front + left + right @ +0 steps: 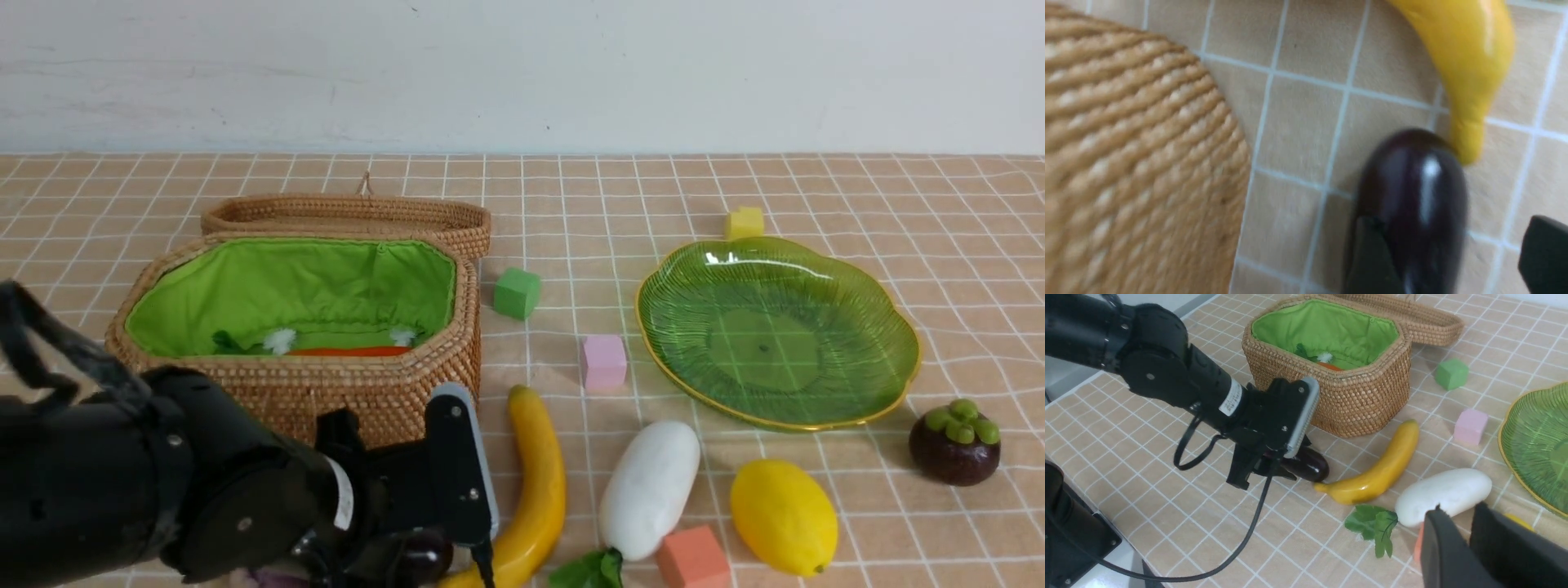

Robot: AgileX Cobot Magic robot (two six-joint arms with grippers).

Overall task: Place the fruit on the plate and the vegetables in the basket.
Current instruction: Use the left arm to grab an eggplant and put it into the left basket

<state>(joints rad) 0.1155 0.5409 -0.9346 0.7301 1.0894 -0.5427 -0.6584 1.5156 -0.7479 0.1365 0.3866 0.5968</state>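
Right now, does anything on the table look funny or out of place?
Nothing is spilled or broken. Four foam cubes sit among the food, though: a yellow cube behind the plate, a green cube beside the basket, a pink cube between them, an orange cube beside the radish.

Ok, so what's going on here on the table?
The left arm's fingers straddle the dark-purple eggplant beside the basket, open, not yet closed on it. An orange-red vegetable already lies in the basket. The banana, lemon, mangosteen and white radish are on the table, and the plate holds nothing.
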